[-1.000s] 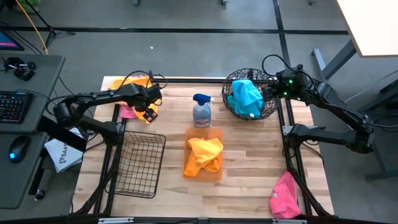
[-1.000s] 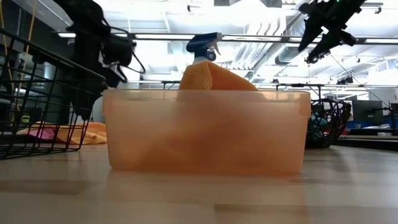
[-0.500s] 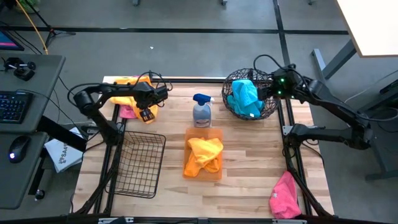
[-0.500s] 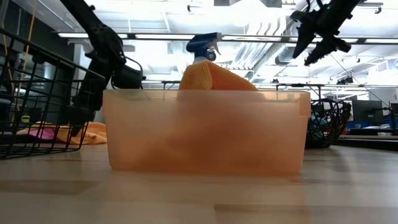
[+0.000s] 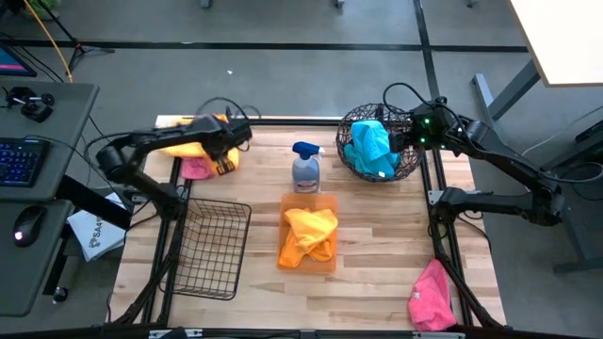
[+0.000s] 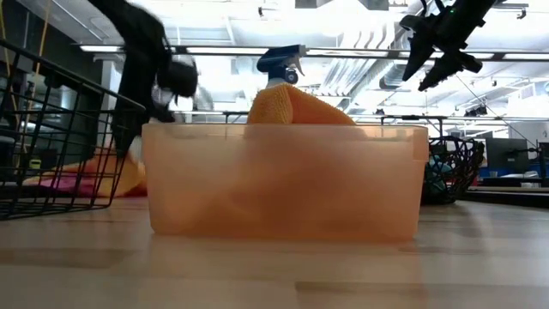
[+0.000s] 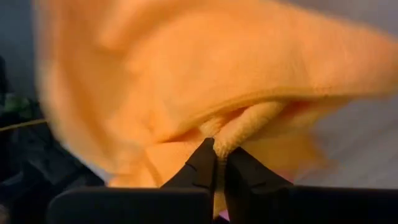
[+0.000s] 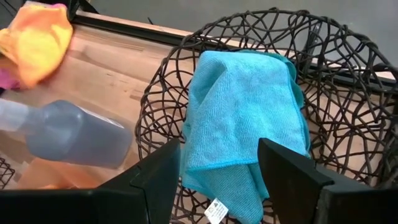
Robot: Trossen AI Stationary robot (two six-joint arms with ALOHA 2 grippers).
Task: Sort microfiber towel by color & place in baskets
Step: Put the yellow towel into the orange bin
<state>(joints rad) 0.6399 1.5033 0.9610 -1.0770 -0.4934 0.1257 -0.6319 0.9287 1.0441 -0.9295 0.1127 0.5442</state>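
My left gripper is at the table's far left, shut on an orange towel that lies partly over a pink towel. It also shows in the low view. My right gripper is open and empty, hovering above the round dark wire basket, which holds a teal towel. The translucent orange bin holds another orange towel. The black wire-grid basket stands near the left. My left gripper pinches a bunched fold of the orange towel between its two fingertips. The cloth spreads wide beyond the fingers. In the low view the towel slopes down from the gripper, with its lower part on the table beside the pink towel.
A blue-capped spray bottle stands between the bin and the round basket. A second pink towel lies at the near right corner. Bare wood shows at the near middle of the table.
My left gripper has closed on the orange towel. The held part has lifted off the table and the rest trails down. My right gripper has shifted slightly toward the table's left over the round basket, then kept still.
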